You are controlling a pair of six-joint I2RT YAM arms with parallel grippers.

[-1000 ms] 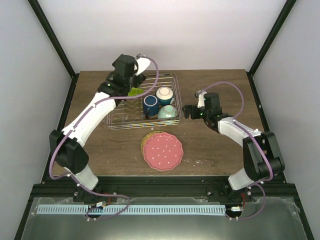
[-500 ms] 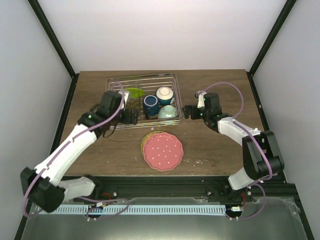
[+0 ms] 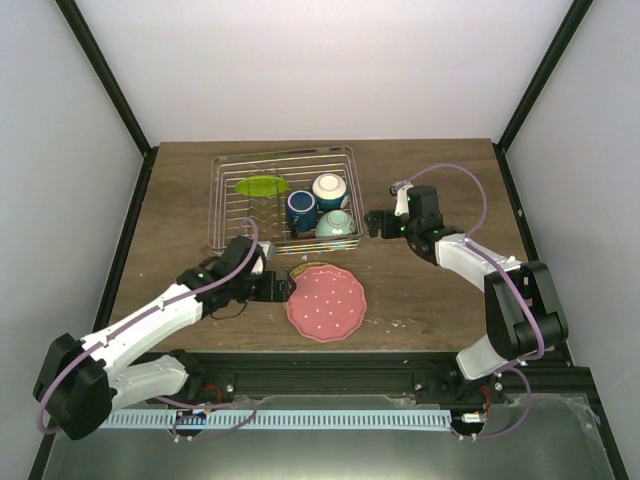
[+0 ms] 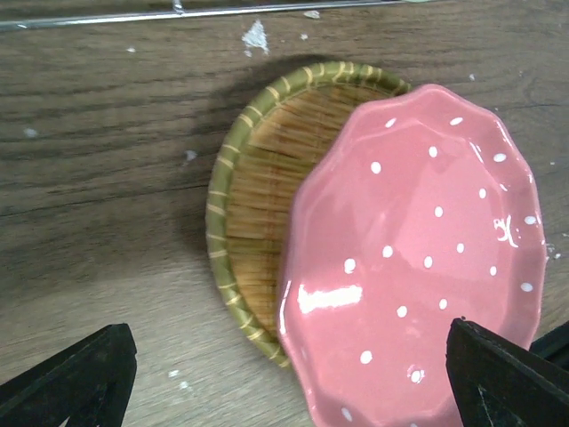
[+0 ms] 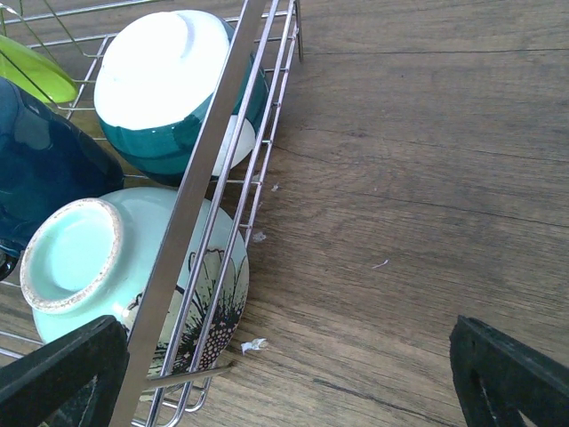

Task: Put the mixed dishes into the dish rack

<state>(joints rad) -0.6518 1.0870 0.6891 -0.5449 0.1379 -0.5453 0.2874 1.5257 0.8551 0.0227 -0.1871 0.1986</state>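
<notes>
The dish rack holds the lime-green plate, the dark blue mug, the cream bowl and the pale mint bowl. In front of it, the pink scalloped plate lies partly over a woven mat. My left gripper is open at the plate's left edge, and its wrist view shows the plate and the mat between the fingers. My right gripper stands open just right of the rack, facing the two bowls.
Bare wooden table lies right of the pink plate and in front of the rack. The rack's wire wall stands close to my right gripper. Small white crumbs dot the wood.
My left arm has swung from the rack's back left corner down to the pink plate's left edge, leaving the green plate in the rack. The right arm has not moved.
</notes>
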